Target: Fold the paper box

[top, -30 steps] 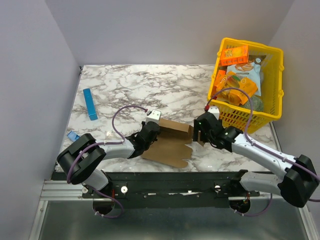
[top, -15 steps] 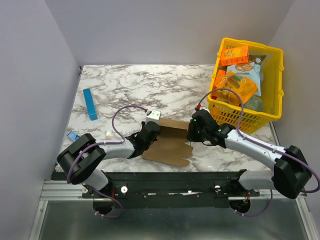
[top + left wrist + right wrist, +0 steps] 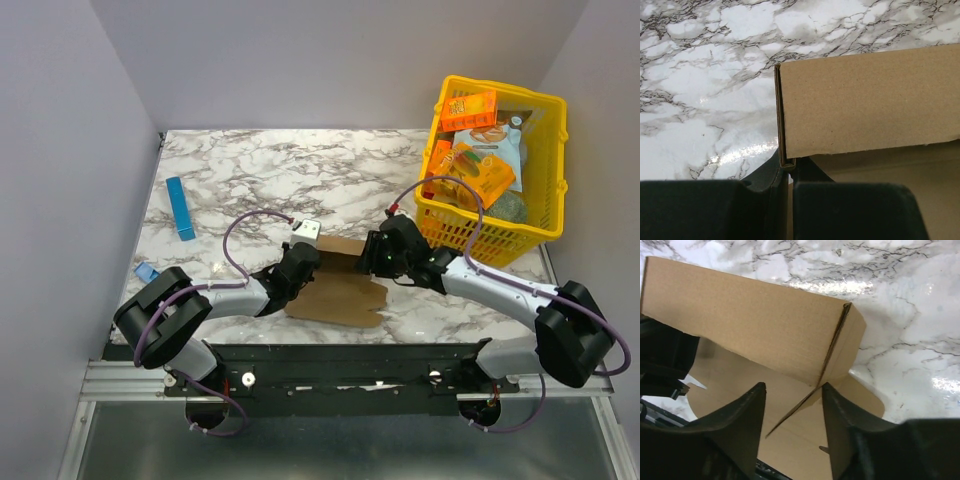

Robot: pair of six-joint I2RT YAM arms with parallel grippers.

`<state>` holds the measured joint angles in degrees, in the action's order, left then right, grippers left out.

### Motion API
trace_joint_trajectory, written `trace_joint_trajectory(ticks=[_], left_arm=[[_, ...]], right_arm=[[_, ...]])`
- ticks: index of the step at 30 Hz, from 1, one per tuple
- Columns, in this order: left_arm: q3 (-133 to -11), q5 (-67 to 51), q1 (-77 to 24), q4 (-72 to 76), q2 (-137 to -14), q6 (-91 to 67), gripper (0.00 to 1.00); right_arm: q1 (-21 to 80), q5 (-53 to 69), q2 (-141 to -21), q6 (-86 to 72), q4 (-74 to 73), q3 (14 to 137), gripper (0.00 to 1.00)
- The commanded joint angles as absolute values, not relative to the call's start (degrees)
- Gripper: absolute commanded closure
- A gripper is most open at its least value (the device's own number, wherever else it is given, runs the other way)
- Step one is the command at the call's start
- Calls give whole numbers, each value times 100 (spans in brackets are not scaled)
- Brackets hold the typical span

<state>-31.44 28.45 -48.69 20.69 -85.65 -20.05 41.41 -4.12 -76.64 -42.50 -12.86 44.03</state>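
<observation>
Clamping the left end of the paper box with the left gripper, fingers drawn together on a doubled edge of cardboard. Sits close to the middle of the table's near edge, one long panel raised along its far side, the rest lying flat toward the near edge.

Seen from above, loses both ends of that raised panel under the two wrists, so neither contact point shows there. Seen from the left wrist, runs off the right side of the frame.

Straddling the right end of the raised panel with the right gripper, fingers held well apart on either side of a creased end flap. Cannot tell whether either finger touches the cardboard. Cuts off the flat sheet at the bottom of the right wrist view, and shows the panel's left end just above the dark body of the other gripper.

Elsewhere: yellow basket at the far right corner, packets inside overlapping and only partly readable; blue bar near the left edge; small blue scrap nearer the near left corner, too small to make out.
</observation>
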Motion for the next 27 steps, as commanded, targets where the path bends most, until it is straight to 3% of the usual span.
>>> trace_joint_trajectory(ticks=[1,8,15,19,27], left_arm=[[-3199,2619,-4922,2004,-8649,-2004,100],[-3208,2637,-4922,2021,-8675,-1995,100],[-3208,2715,-4922,1978,-8675,-1943,100],[-3103,2585,-4843,2109,-8578,-1837,100],[-2769,2005,-4694,2663,-8244,-1810,100]], right_arm=[[4166,-290,-7656,-4280,-721,4281,38],[4157,-457,-7076,-3596,-633,3894,16],[4157,-202,-6672,-3279,-659,3771,12],[4149,-544,-5978,-2919,-992,3727,1],[3130,-1063,-5230,-2909,-2706,4245,2]])
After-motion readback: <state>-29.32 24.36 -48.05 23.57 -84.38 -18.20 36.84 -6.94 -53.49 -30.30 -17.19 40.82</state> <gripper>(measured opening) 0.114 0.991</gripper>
